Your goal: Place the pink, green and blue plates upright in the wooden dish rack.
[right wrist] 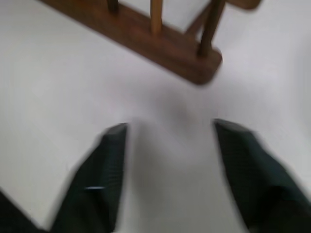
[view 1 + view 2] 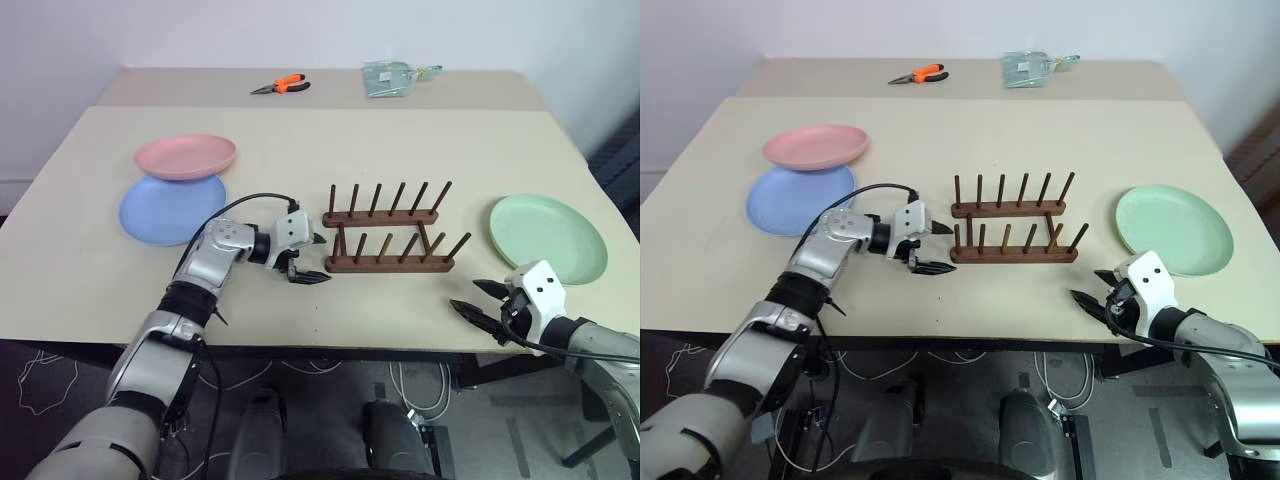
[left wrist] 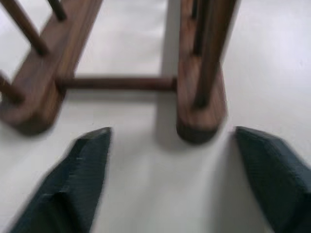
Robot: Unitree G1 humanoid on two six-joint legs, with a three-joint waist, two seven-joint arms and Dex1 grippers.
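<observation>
Fingers of the left gripper [image 2: 308, 260] stand apart and empty at the near left end of the wooden dish rack [image 2: 388, 240]; those of the right gripper [image 2: 477, 298] are apart too, empty, near the table [image 2: 420, 140] front edge. No plate is racked: the pink plate [image 2: 186, 156] overlaps the blue plate [image 2: 170, 210] at left, the green plate [image 2: 547, 237] lies flat at right. Orange-handled pliers [image 2: 281, 86] and a clear packet [image 2: 392, 77] sit far back, below a pale wall [image 2: 300, 30].

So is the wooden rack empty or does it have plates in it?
Empty. The wooden rack shows only bare pegs; the pink, blue and green plates lie flat on the table.
</observation>
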